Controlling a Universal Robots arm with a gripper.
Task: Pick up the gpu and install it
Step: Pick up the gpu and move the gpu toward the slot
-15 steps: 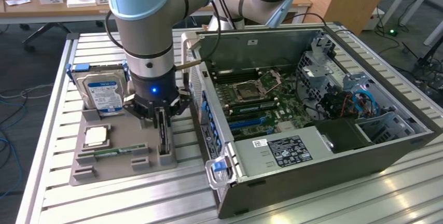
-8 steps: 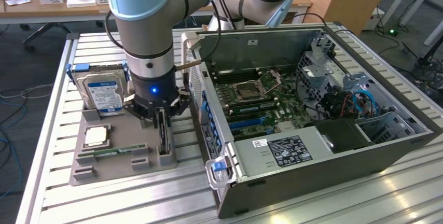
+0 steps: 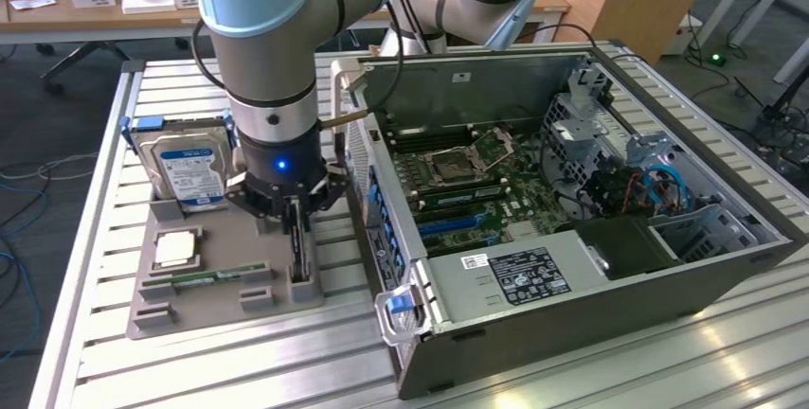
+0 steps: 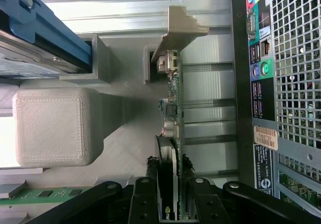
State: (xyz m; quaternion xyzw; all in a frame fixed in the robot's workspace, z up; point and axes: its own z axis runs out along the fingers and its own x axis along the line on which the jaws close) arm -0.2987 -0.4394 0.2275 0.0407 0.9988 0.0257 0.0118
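The gpu (image 3: 298,250) is a thin dark card standing on edge in a slot of the grey holder tray (image 3: 189,307). My gripper (image 3: 295,210) reaches straight down over it. In the wrist view the gpu (image 4: 173,108) runs away from the camera, with its pale metal bracket (image 4: 181,28) at the far end. My gripper (image 4: 169,164) straddles the near end of the card. Its black fingers (image 4: 150,184) are on either side of it and still closing, so it is not yet shut on the gpu. The card still sits in its slot.
On the tray stand a silver hard drive (image 3: 188,168) in a blue caddy, a processor (image 3: 174,248) and a green memory stick (image 3: 203,276). The open computer case (image 3: 569,191) lies close beside the tray at the exterior view's right, with its rear panel (image 4: 261,83) a short gap from the card.
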